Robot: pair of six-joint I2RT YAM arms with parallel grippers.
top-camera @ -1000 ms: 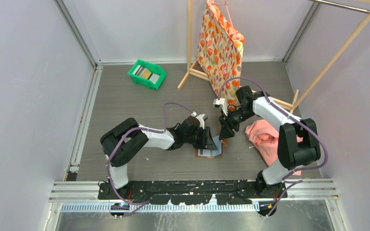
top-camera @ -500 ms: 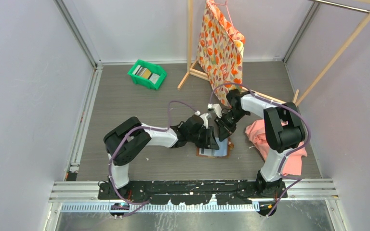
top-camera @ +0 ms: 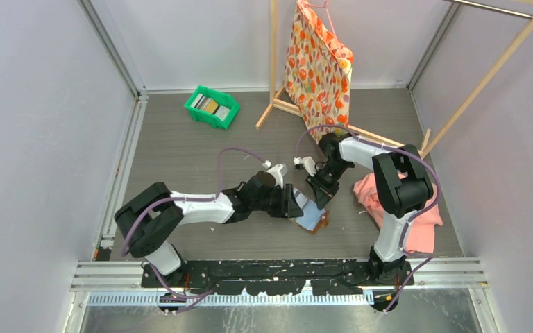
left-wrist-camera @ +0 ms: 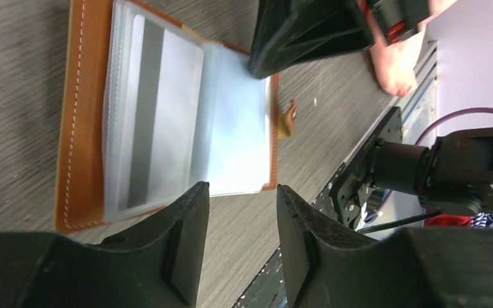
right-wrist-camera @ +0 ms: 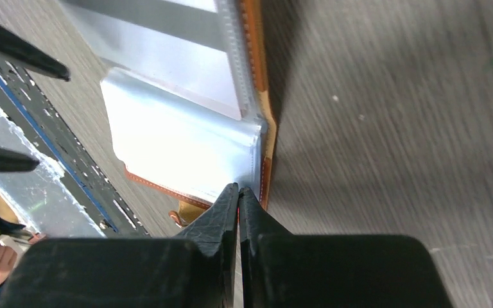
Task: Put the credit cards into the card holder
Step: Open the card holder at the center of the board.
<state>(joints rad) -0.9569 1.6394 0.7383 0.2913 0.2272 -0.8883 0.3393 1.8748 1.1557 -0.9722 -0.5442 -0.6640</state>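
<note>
Nearest the bases, the card holder [left-wrist-camera: 83, 96] is lying open on the wood-grain table [top-camera: 180, 159] between the two grippers, its long side askew to the near edge. The left gripper [left-wrist-camera: 241, 189] is hovering just short of it, fingers apart and empty. The right gripper [right-wrist-camera: 239, 192] is pressing its fingers together at a corner of the clear sleeve [right-wrist-camera: 180, 135], though I cannot tell whether a leaf is caught. One grey striped card [left-wrist-camera: 167, 109] is sitting in a sleeve while the other credit cards [top-camera: 212, 106] are waiting in the green bin [top-camera: 205, 118], well apart at far left and likely nearer the left arm. Beyond, a pink cloth [top-camera: 382, 198] is lying at right and a patterned cloth [top-camera: 319, 69] is hanging from a wooden rack [top-camera: 274, 55].
</note>
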